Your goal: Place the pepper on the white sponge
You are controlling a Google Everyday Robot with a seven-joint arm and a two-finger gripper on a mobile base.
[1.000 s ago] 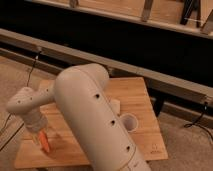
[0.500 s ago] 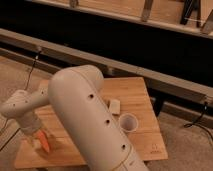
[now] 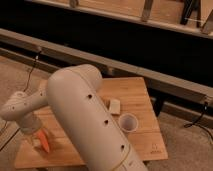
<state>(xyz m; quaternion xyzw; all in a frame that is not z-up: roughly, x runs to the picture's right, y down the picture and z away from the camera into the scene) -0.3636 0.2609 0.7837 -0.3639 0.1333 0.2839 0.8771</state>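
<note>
Bending down over wooden table [image 3: 137,97], end effector [image 3: 38,140] by pepper [image 3: 45,145].

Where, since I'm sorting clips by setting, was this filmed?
Probably an indoor robot test space: a wooden table, cables on the floor, the gripper at the table's near-left corner, by the pepper.

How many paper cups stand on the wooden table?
1. The white paper cup stands right of the arm, just in front of the white sponge. The arm may hide others. The gripper is at the table's left end, by the pepper.
</note>
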